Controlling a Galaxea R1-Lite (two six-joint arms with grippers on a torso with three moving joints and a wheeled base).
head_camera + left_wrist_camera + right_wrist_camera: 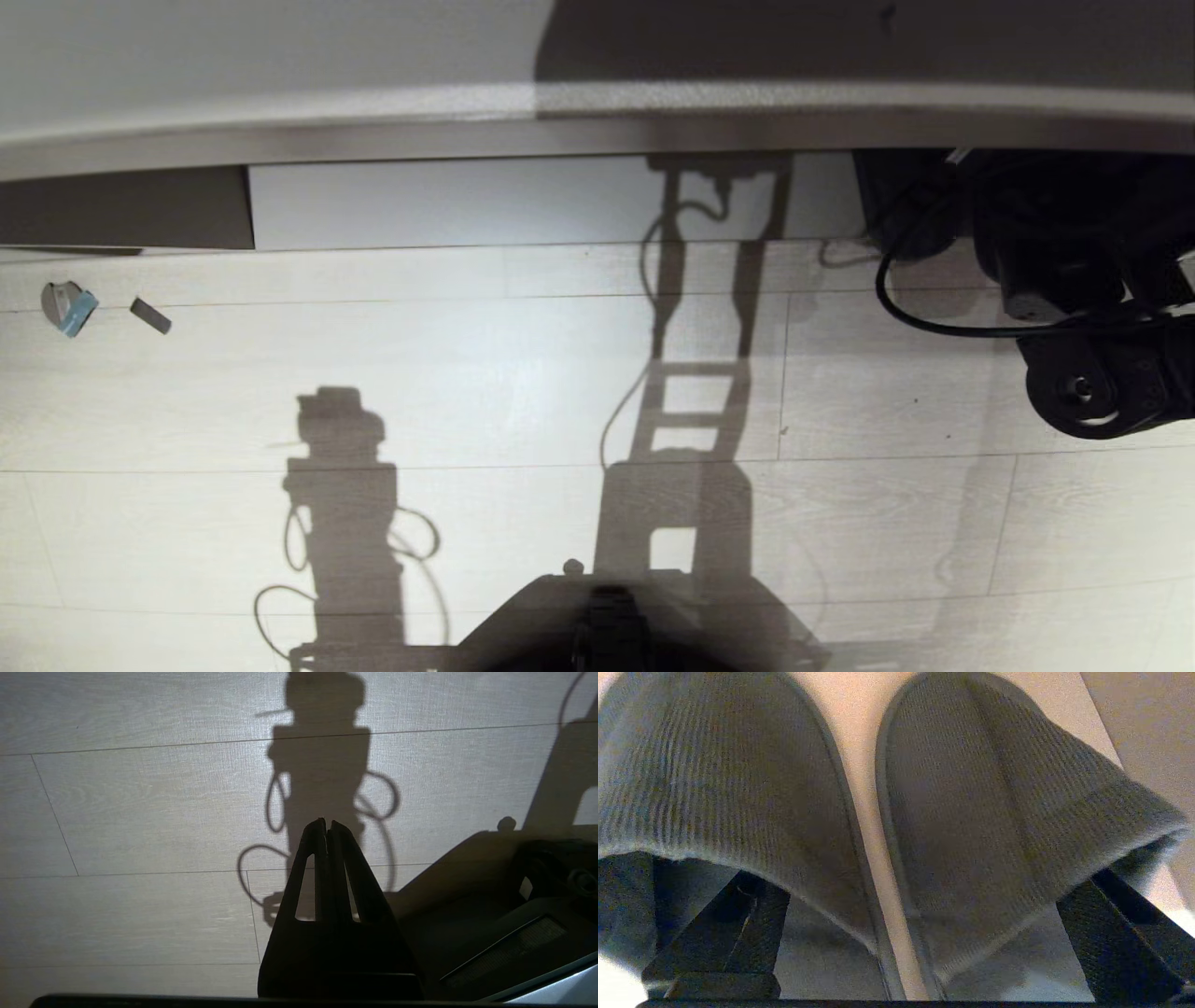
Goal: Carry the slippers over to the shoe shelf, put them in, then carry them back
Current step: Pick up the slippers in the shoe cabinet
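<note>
Reaching: our right gripper (896, 933), fingers spread wide inside both slippers' (985, 812) heel openings.
Risk: we judge closing may catch only one.

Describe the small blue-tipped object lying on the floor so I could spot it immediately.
Start at the long grey ledge across the top of the head view, then drop to the pale plank floor at far left. The rounded grey piece with a light-blue end lies there; the dark flat strip beside it has no blue.

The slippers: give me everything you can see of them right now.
The slippers show only in the right wrist view: two grey ribbed-fabric uppers with rounded toes, side by side on a pale board with a narrow gap between them. The right gripper's open fingers reach into their open heels, one in each. Soles are hidden.
</note>
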